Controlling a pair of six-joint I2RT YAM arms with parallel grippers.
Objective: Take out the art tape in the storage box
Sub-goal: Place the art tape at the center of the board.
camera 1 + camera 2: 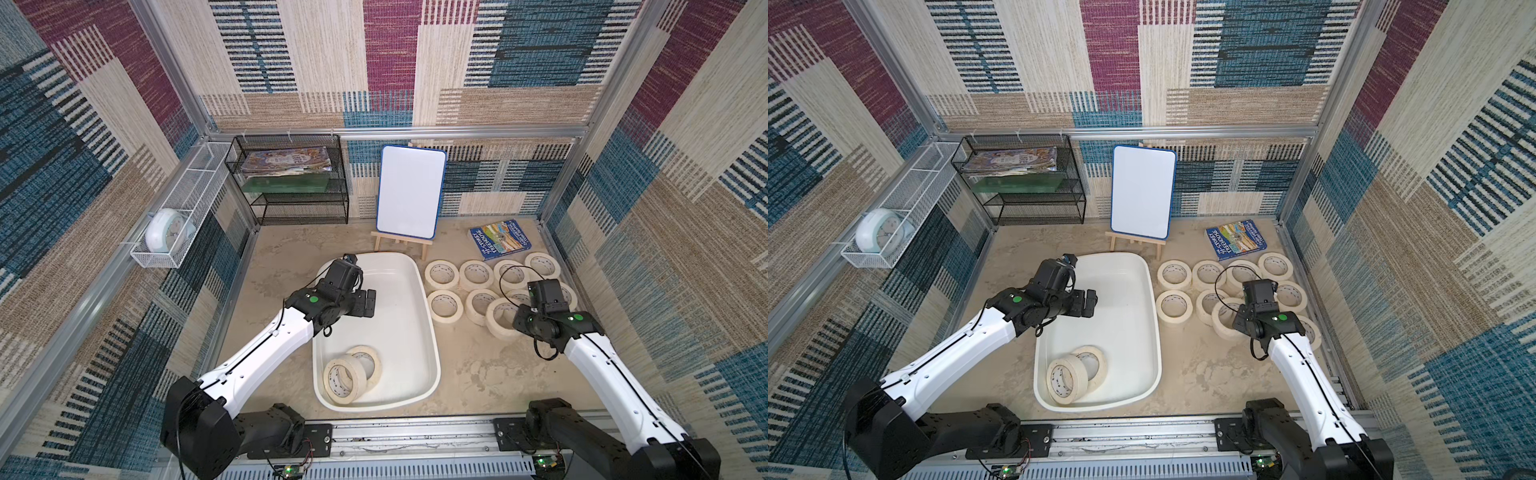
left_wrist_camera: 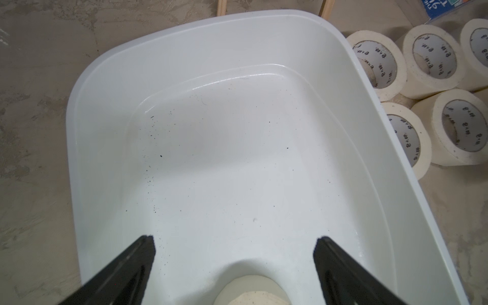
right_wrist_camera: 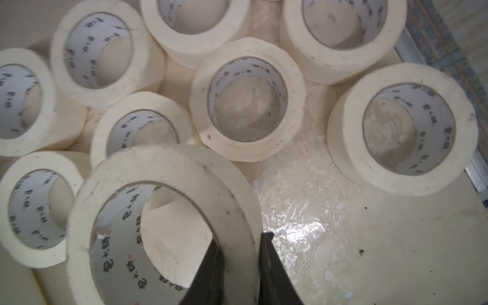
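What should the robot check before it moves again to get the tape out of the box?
1. Left gripper open: ok, jaws wide apart.
2. Left gripper empty: ok, nothing between them.
3. Storage box emptied: not ok, two tape rolls lie overlapping at its near end.
4. Right gripper grip: ok, shut on the wall of the held roll.
5. Held roll resting on the table: not ok, it is held above the table.
6. Held roll outside the box: ok, it is above the other rolls on the table.
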